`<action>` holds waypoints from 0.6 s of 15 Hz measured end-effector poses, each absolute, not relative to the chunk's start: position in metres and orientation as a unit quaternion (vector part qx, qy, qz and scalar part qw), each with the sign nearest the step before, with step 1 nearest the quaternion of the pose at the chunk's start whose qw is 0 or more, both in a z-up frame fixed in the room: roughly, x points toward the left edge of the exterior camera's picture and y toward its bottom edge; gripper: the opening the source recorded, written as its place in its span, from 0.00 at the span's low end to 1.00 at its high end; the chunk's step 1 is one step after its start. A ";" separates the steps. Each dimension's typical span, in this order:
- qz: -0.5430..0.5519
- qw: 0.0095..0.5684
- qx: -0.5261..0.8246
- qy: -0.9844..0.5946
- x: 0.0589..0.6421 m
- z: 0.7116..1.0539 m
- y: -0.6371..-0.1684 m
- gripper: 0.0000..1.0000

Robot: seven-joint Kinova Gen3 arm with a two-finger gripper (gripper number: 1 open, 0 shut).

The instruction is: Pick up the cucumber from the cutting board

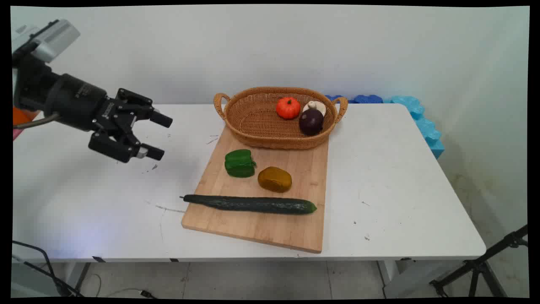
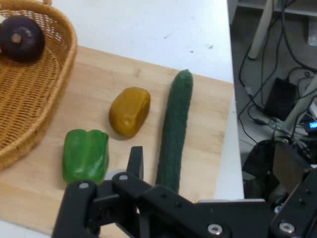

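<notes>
I see the tool (image 1: 159,136) wide open and empty, raised over the surface (image 1: 400,190) left of the cutting board (image 1: 295,228). Nearest it lies the green pepper (image 1: 239,163), beside the yellow-brown potato (image 1: 274,179) and cucumber (image 1: 253,204). The basket (image 1: 257,126) sits behind.

From the hand's camera, the woven basket (image 2: 34,94) runs off the left and top edges, so only one curved side shows, with a dark purple vegetable (image 2: 21,38) in it clipped at the left edge. The claw's linkage covers the near end of the cucumber (image 2: 174,130) and a lower corner of the green pepper (image 2: 85,155). From the standing camera, the pale mushroom-like thing (image 1: 315,106) in the basket sits half behind the purple vegetable. Blue foam pieces (image 1: 415,114) are partly hidden behind the surface (image 1: 400,190).
</notes>
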State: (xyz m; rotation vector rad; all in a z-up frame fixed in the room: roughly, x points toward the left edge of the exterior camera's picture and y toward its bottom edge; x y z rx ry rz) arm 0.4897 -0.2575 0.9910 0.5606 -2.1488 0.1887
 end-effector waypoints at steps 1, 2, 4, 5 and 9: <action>0.077 0.442 0.231 -0.864 0.490 0.990 -0.260 1.00; 0.076 0.443 0.242 -0.860 0.491 0.990 -0.265 1.00; 0.074 0.448 0.255 -0.854 0.491 0.990 -0.269 1.00; 0.072 0.451 0.260 -0.851 0.489 0.991 -0.271 1.00; 0.069 0.469 0.276 -0.836 0.477 1.000 -0.277 1.00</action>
